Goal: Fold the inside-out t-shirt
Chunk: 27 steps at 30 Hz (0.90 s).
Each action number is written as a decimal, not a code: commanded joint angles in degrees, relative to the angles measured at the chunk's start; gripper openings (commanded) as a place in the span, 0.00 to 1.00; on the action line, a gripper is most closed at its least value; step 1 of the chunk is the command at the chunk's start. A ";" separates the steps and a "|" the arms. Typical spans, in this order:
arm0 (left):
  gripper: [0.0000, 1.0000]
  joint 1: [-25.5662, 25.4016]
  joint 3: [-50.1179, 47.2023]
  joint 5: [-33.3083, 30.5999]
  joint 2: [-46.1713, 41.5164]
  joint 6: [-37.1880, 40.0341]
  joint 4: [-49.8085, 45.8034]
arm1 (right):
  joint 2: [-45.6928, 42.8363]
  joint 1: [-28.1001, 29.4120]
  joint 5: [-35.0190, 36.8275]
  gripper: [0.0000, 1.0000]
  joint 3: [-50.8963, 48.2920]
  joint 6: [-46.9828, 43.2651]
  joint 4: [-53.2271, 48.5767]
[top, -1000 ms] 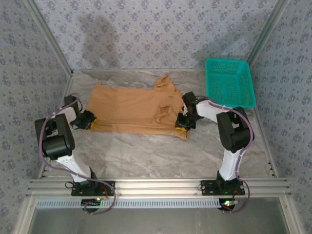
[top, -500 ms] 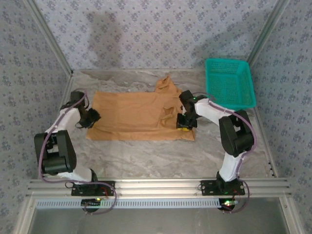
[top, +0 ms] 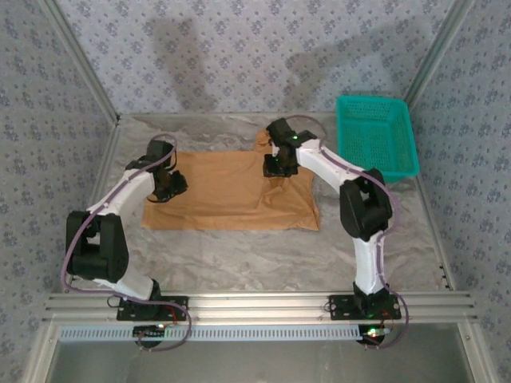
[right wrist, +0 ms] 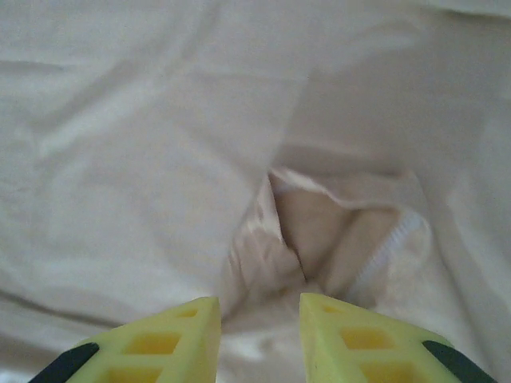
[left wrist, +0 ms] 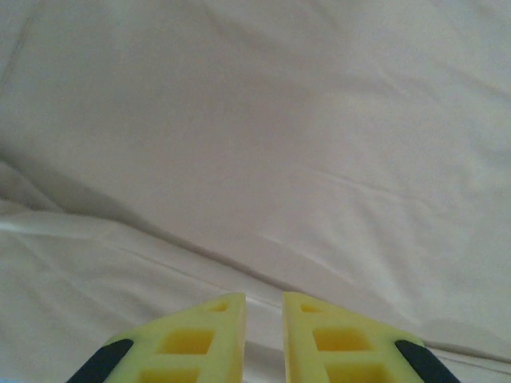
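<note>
The orange-tan t-shirt lies flat as a wide rectangle in the middle of the table, with a bunched part at its back right. My left gripper hovers over the shirt's left part. In the left wrist view its yellow fingers stand a narrow gap apart over smooth cloth, pinching nothing. My right gripper is over the back right part. Its jaws are open, just short of a pale stitched seam in a crumpled opening of the shirt.
A teal mesh basket stands at the back right, close to the right arm's elbow. Bare marble tabletop runs along the near side of the shirt. Patterned walls close in the left, back and right.
Both grippers have left the shirt's near corners and moved inwards, the right one also towards the back, above the cloth. The shirt has shifted a little and lies flatter, its near edge straighter.
</note>
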 commanded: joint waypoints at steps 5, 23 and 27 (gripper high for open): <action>0.17 0.66 -1.44 -2.57 -1.71 2.23 -1.95 | 5.90 1.01 3.55 0.38 2.06 -7.91 0.11; 0.16 0.80 -1.22 -3.23 -2.13 2.58 -2.55 | 10.57 1.68 2.06 0.17 4.04 -9.67 2.14; 0.15 0.84 -1.31 -3.21 -2.24 2.58 -2.55 | 9.90 2.42 4.85 0.00 6.30 -9.81 -0.57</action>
